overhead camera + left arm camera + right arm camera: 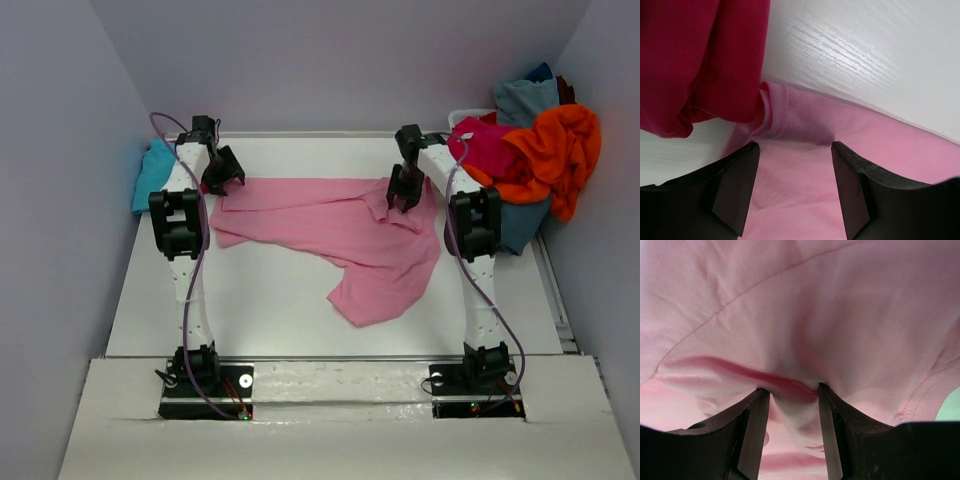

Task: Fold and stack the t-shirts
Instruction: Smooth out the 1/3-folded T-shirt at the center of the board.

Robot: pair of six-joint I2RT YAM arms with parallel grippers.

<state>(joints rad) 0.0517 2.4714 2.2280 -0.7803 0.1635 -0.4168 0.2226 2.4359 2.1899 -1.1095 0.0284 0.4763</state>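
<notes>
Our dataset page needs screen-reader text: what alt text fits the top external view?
A pink t-shirt lies rumpled across a white table, the left gripper at its left corner and the right gripper on a bunched fold. A turquoise shirt sits far left; a colourful shirt pile far right.

A robotics lab's test cell: the left arm (185,230) and right arm (475,230), strung with purple cables (197,285), stand bolted at the near edge of a white bench (280,320) boxed in by bare pale walls (350,60). Coloured t-shirts (545,150) lie heaped at its far right corner.
</notes>
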